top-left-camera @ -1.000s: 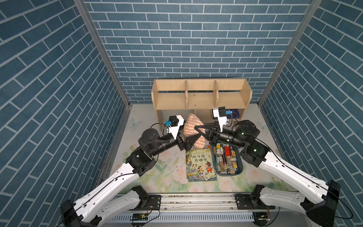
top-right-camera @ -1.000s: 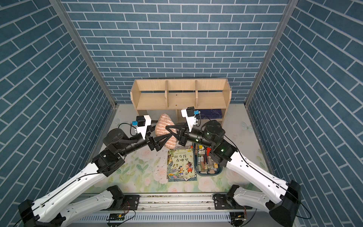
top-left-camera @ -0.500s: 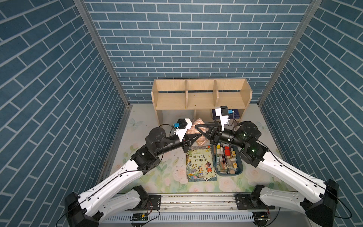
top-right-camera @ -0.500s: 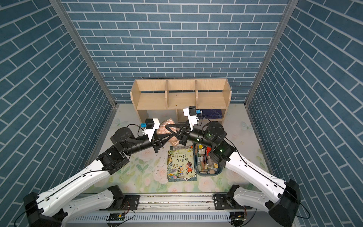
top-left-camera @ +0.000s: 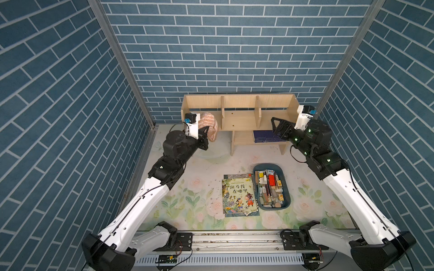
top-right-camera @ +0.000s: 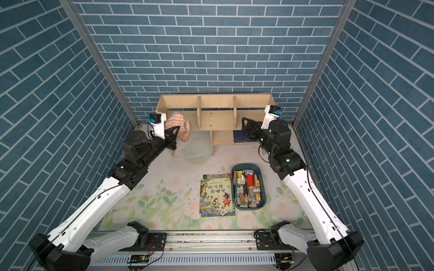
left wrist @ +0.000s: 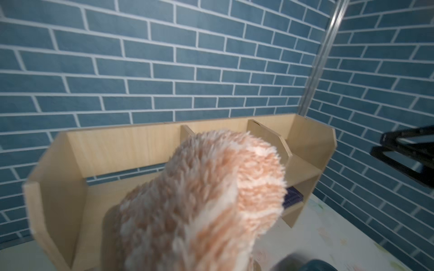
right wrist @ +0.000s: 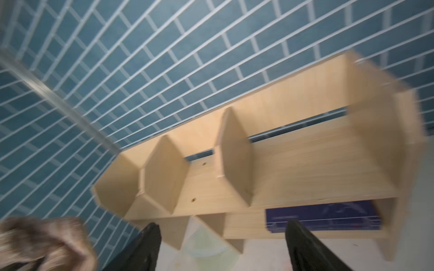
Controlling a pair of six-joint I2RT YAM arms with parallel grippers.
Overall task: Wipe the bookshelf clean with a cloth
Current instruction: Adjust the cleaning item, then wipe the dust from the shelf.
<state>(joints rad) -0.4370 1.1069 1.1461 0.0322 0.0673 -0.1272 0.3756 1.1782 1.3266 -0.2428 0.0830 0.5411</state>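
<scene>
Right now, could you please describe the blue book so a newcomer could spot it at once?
Find the wooden bookshelf against the back wall, then its small lower shelf. The blue book lies flat at the right end there, plain and dark, unlike the colourful picture book out on the floral mat.

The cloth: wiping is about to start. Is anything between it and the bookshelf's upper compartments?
Nothing visible does. The cloth, gripped by the left tool, hangs before the bookshelf at its left end; its upper compartments look empty.
</scene>
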